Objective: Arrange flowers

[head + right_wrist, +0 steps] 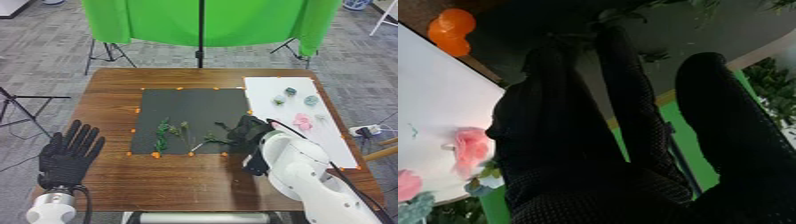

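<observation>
In the head view my right hand (246, 131) is at the right edge of the dark mat (191, 105), its fingers toward a green sprig (213, 138). Leafy stems, one long and curly (162, 136) and one thinner (185, 131), lie left of it. A pink flower (303, 121) rests on the white sheet (266, 90). My left hand (67, 156) is open, held above the table's left side. The right wrist view has my right hand (567, 130) with fingers extended and thumb apart, a leafy sprig (611, 16) by the fingertips; whether they touch is unclear.
Small green succulents (311, 100) lie on the white sheet's far part. Orange tape pieces (155, 155) line both sheets' edges. Beyond the wooden table (107, 100) stand a green cloth (213, 22) and tripods. My right arm covers the table's near right part.
</observation>
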